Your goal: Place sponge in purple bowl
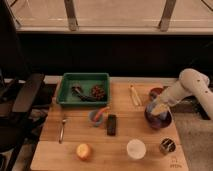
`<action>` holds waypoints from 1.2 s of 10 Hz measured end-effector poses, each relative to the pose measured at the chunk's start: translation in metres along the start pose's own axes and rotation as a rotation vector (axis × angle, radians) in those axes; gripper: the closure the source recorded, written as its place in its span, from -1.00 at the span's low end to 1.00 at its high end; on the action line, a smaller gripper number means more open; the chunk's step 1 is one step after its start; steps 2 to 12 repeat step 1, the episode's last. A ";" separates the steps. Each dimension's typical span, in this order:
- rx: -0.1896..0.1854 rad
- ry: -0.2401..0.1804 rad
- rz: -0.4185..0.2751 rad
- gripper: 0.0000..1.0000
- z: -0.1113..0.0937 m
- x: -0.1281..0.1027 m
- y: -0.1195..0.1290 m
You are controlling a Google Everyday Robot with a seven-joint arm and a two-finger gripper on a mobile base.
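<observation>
Sponge (159, 108) sits at the right of the frame, a pale yellowish pad w/ a hint of blue on its left edge, right over the purple bowl (159, 120) and overlapping its upper rim; can't tell if it rests in the bowl or hangs just above it. Gripper (161, 105) is directly on the sponge at the end of the white arm (187, 86), which comes in from the right edge; whether the fingers are clamped on the sponge or parted can't be told. Bowl is round, deep purple, near the right edge of the wooden table (107, 142). Just behind it, upper right, a smaller reddish-brown bowl (155, 92), partly hidden by the arm. Left of that, a long thin yellow object (134, 95) lies on the table, apart from the bowl. Lower right: small dark can (167, 146); next to it toward centre a white cup (136, 149). Centre: black rectangular block (112, 124) beside a small grey-blue bowl (98, 116) w/ an orange-red item in it. Upper left of the table: green tray (84, 89) w/ dark and reddish items inside. Lower left: fork (62, 129) and an orange fruit (83, 151). Black chair (22, 100) at the frame's left edge. Only the arm and gripper crowd the bowl.
</observation>
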 end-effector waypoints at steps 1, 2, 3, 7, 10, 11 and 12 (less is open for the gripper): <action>0.000 -0.001 -0.002 -0.30 0.000 -0.001 0.000; 0.000 -0.001 -0.002 -0.30 0.000 -0.001 0.000; 0.000 -0.001 -0.002 -0.30 0.000 -0.001 0.000; 0.000 -0.001 -0.002 -0.30 0.000 -0.001 0.000; 0.000 -0.001 -0.002 -0.30 0.000 -0.001 0.000; 0.000 -0.001 -0.002 -0.30 0.000 -0.001 0.000; 0.000 -0.001 -0.002 -0.30 0.000 -0.001 0.000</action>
